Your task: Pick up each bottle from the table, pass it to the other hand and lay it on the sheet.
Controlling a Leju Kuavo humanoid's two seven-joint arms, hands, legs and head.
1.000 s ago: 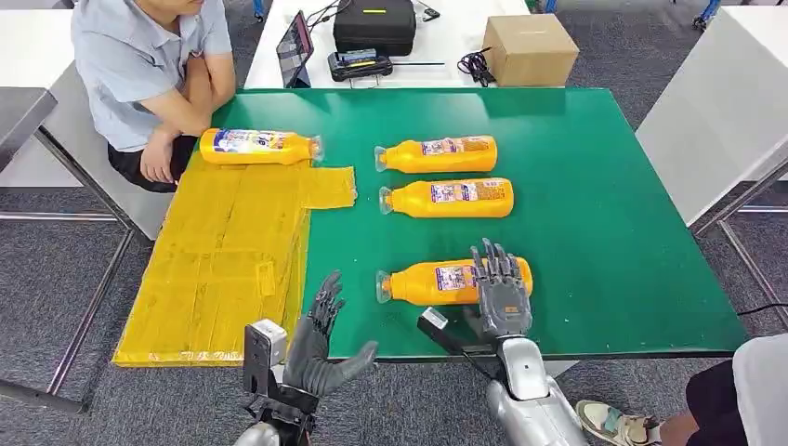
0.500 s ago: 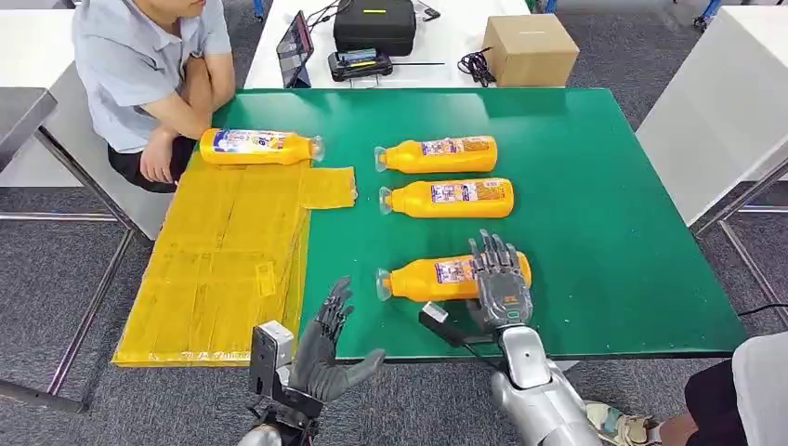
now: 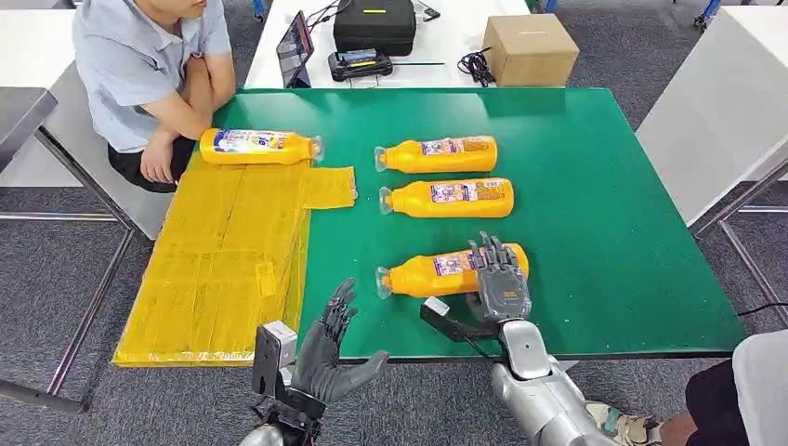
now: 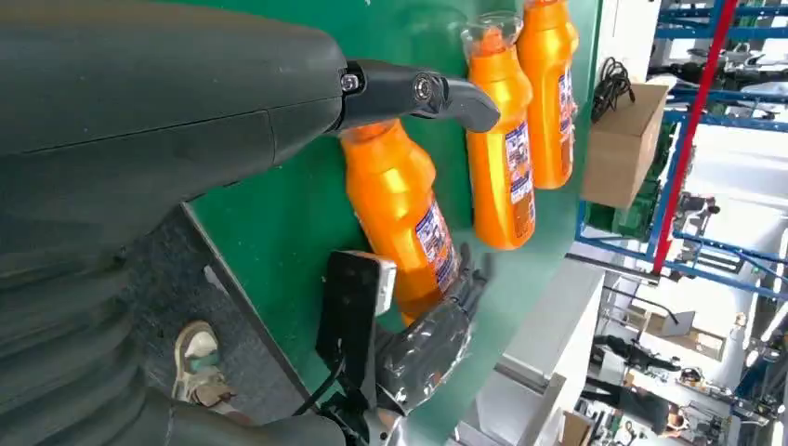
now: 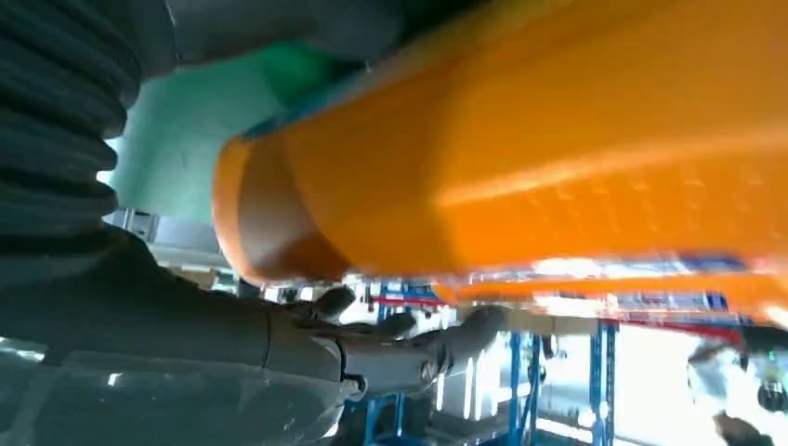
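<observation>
**Right hand on the nearest bottle, the handover not yet begun**

Low and right of centre in the head view, the right hand (image 3: pixel 501 286) lies over the base end of the nearest bottle (image 3: pixel 435 275), which rests on its side on the green table (image 3: pixel 604 223) with its cap pointing toward the frame's left. The fingers (image 3: pixel 492 255) drape across the orange body; the right wrist view shows fingers (image 5: pixel 409 358) reaching nearly straight over the bottle (image 5: pixel 520 158), so I judge the grip is forming, though I cannot tell whether it has fully closed. The left hand (image 3: pixel 327 355) waits at the bottom of the frame, just off the table's near edge, fingers spread and holding nothing.

To do this well, the hold should sit firm round the base end and leave the label and neck free for the left hand to take. Lift level, since the rounded body may roll or slip in a loose grasp. Then carry it toward the frame's left, where the yellow sheet (image 3: pixel 214 269) lies.

One bottle on the sheet (image 3: pixel 260 146) already lies at the sheet's far edge in the upper left; two more bottles (image 3: pixel 444 154) lie on the table at centre, well apart from either hand
</observation>
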